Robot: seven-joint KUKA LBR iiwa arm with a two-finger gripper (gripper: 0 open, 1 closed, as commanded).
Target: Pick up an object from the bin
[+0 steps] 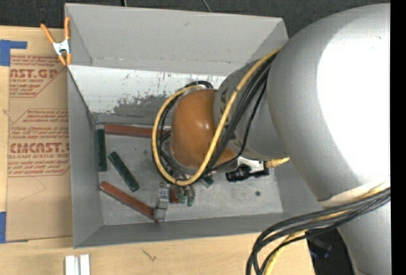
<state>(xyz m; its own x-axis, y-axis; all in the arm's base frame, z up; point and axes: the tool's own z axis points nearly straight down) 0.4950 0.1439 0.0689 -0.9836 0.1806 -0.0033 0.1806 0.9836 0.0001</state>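
My gripper [163,199] pokes out beneath the arm's orange cover, low near the bin's front wall. It stands at the right end of a red-brown flat stick [125,198] that lies slanted along the front left of the floor; I cannot tell whether they touch. Nothing is visibly held in it. A short dark green stick [123,171] lies slanted just left of the gripper.
Another dark green stick [100,149] lies upright along the left wall. A long red-brown stick [130,131] runs along the back of the floor and passes under the cover. The arm and its cables hide the bin's middle and right.
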